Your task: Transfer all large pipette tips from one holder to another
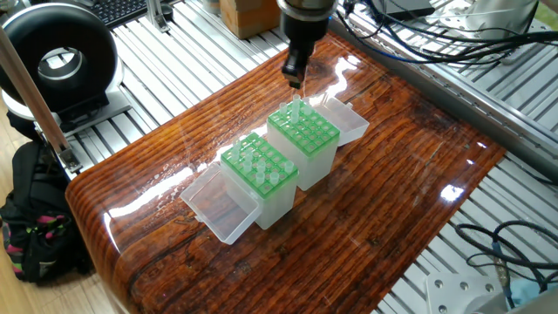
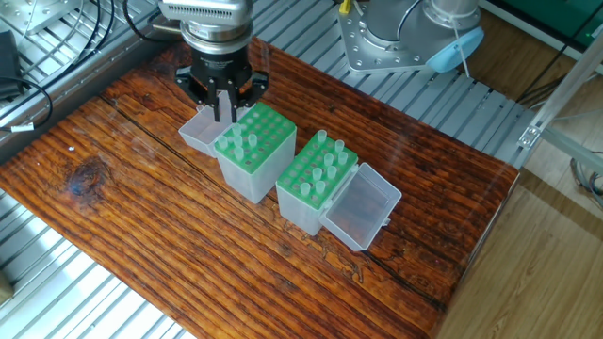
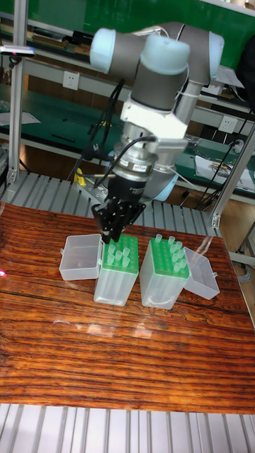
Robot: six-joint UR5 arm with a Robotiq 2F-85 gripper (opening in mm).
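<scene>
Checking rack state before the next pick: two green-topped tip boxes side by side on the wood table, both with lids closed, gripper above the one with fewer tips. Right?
Not quite: both lids are open. In the other fixed view, one clear lid hangs off the box with fewer tips and another lid off the fuller box. The rest holds: the gripper is above the emptier box on the wood table.

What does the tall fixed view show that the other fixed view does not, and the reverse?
Only the tall view shows the whole arm and green benches behind. Only the other fixed view looks down into the racks, so single tips in the right-hand rack can be told apart. Both show the gripper above the edge of the rack by the open lid, and both racks on the table.
</scene>
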